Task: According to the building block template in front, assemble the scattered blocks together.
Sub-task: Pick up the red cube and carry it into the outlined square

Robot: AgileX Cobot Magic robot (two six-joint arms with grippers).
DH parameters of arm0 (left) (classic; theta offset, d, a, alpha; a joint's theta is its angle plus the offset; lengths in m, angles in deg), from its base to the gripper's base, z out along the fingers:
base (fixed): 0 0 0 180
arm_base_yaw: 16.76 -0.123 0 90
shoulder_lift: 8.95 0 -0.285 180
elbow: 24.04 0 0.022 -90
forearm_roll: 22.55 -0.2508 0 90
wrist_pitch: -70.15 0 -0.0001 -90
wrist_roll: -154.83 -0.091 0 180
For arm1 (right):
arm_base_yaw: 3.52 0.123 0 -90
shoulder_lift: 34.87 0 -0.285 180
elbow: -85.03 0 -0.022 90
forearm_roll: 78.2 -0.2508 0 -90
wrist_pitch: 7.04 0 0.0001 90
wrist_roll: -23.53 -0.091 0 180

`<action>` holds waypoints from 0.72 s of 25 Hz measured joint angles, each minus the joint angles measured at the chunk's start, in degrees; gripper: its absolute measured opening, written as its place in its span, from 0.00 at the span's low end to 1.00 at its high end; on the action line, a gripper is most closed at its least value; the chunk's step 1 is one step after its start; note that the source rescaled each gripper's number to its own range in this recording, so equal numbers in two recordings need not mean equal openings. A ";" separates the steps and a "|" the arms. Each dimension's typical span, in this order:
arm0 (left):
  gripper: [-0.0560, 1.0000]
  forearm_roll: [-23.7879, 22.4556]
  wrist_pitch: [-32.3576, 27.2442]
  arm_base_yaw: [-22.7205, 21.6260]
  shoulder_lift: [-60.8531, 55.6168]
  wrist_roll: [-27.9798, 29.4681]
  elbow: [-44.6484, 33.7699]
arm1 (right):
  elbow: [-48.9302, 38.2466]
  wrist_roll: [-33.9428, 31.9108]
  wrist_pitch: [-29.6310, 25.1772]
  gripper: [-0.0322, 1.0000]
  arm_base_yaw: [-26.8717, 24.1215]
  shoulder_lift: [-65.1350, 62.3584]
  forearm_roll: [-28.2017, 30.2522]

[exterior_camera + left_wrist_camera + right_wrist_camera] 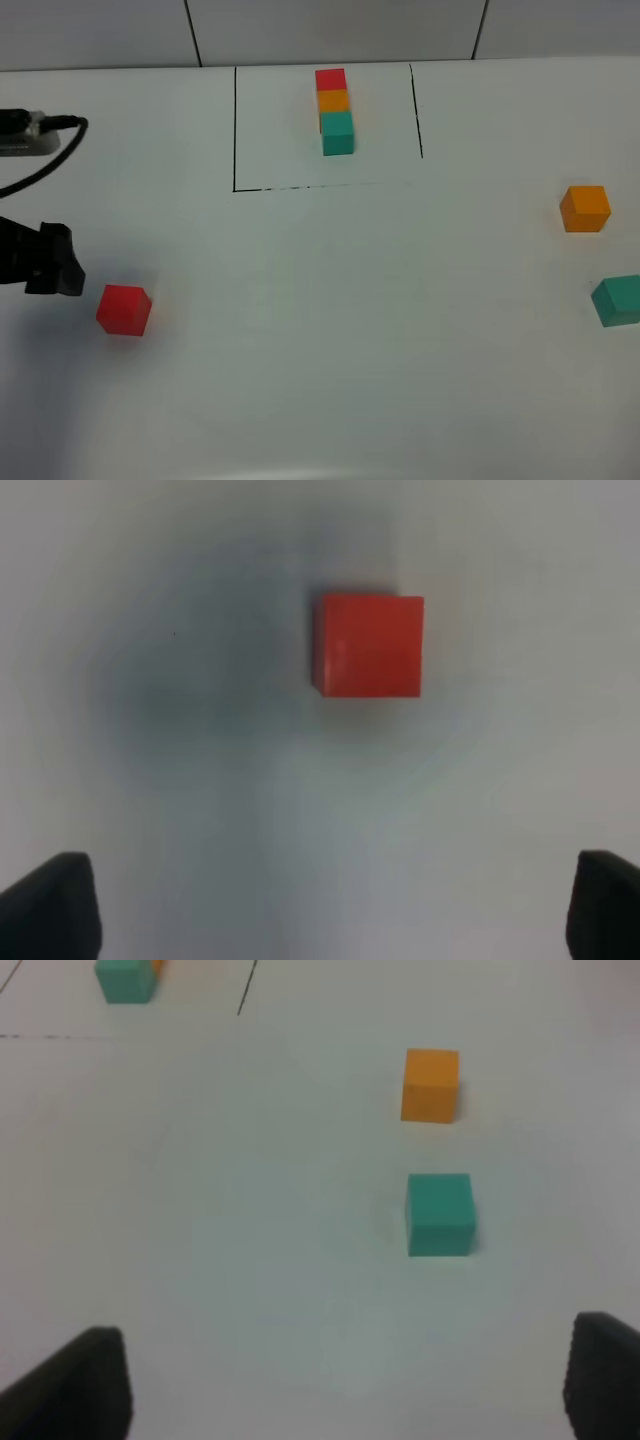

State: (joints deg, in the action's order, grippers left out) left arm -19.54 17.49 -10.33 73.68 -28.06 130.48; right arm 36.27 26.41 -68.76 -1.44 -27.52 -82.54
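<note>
- The building block template, a red-orange-teal row, sits far centre inside a black outline.
- The red cube lies near left, just right of the left gripper; fingers spread wide, grasping nothing.
- The orange cube and teal-green cube lie at the right edge, apart; teal-green nearer.
- The right gripper: fingers released, spread, empty.

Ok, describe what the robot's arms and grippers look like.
The left gripper and right gripper have matte black, blocky fingers with rounded tips. The left arm is black too, with a pale grey part and a thick black cable behind it. No markings show.
</note>
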 joint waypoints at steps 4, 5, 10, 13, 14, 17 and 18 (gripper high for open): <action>0.96 -5.93 0.96 1.92 3.76 6.45 0.60 | 0.00 0.00 0.00 0.76 0.00 0.00 0.00; 0.96 -6.32 1.40 1.98 4.42 7.29 0.60 | 0.00 0.00 0.00 0.76 0.00 0.00 0.00; 0.96 -5.35 5.02 2.16 6.87 7.89 0.64 | 0.00 0.00 0.00 0.76 0.00 0.00 0.00; 0.96 -3.01 6.25 2.16 8.79 6.43 1.11 | 0.00 0.00 0.00 0.76 0.00 0.00 -0.04; 0.96 -2.32 6.53 2.21 9.47 5.85 1.23 | 0.00 0.00 0.00 0.76 0.00 0.00 -0.04; 0.96 -2.07 6.73 3.24 12.45 5.42 1.23 | 0.00 0.00 0.00 0.76 0.00 0.00 -0.04; 0.96 -2.26 6.86 3.82 13.45 5.42 1.23 | 0.00 0.00 0.00 0.76 0.00 0.00 -0.04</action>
State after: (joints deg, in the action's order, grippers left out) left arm -21.80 24.34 -6.51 87.13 -22.64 131.71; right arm 36.27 26.41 -68.76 -1.44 -27.52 -82.58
